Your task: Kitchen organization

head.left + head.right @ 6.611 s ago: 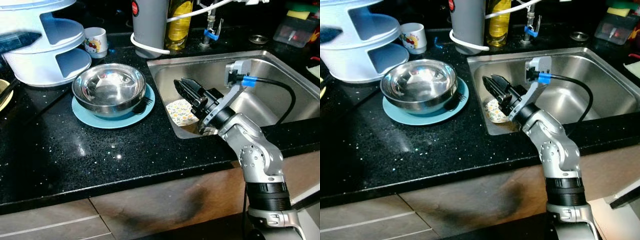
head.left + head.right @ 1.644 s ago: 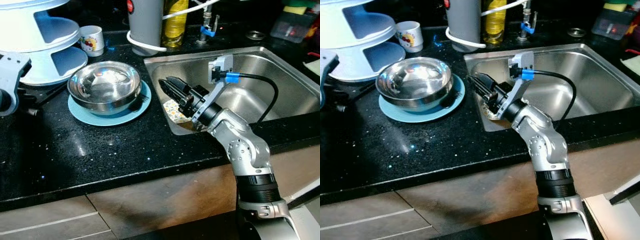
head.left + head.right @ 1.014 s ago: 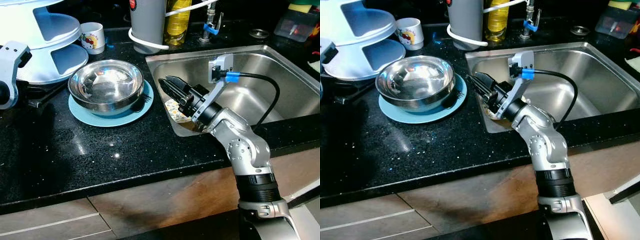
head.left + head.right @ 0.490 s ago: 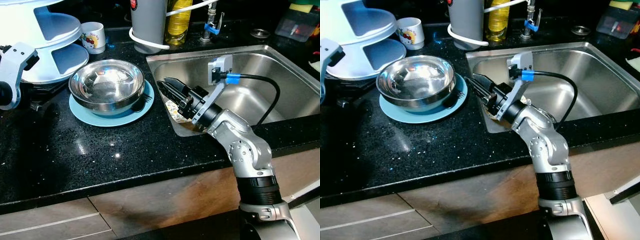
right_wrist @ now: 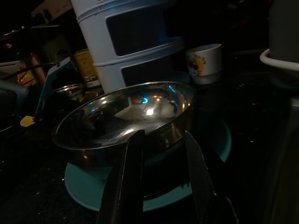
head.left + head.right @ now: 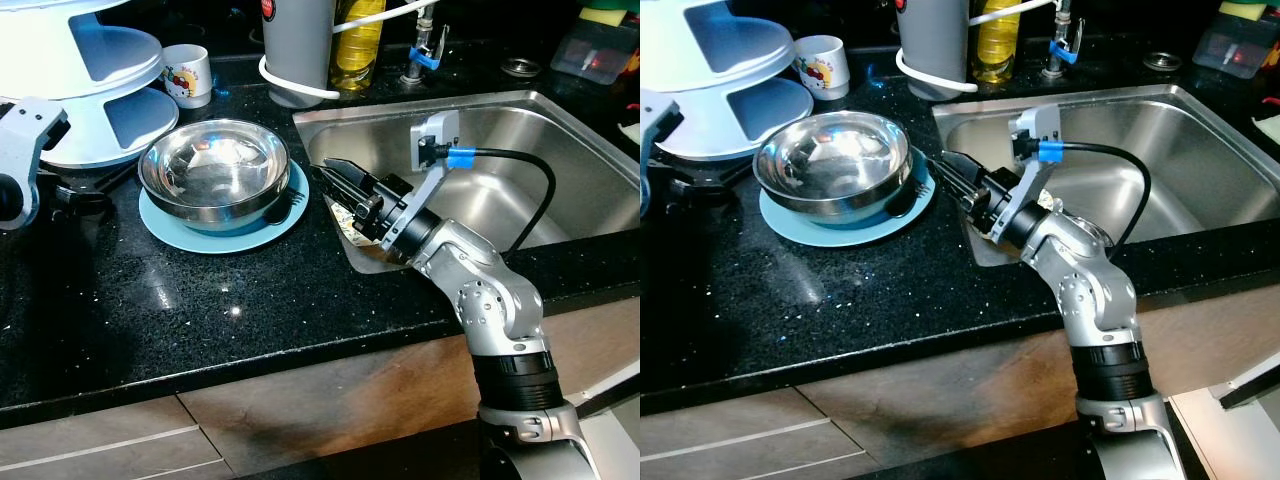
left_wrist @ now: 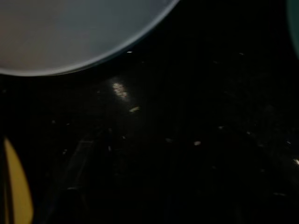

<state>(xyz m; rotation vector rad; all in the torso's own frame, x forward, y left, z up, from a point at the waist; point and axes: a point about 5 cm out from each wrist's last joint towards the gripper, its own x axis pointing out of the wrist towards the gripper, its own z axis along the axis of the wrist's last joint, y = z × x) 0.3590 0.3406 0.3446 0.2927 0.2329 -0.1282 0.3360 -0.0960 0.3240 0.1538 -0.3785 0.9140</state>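
Black speckled countertop (image 6: 250, 300), steel sink (image 6: 560, 150) set into it on the right. Steel bowl (image 6: 215, 175) sits empty on a blue plate (image 6: 215, 235), a dark utensil (image 6: 283, 208) wedged under its rim. Right gripper (image 6: 335, 175) is at the sink's left edge, fingers parted, pointing at the bowl, holding nothing. Patterned plate (image 6: 345, 215) lies in the sink below it. White tiered rack (image 6: 100, 80) and cup (image 6: 190, 75) stand behind the bowl. Left gripper (image 6: 85, 195) is near the rack; can't tell its state.
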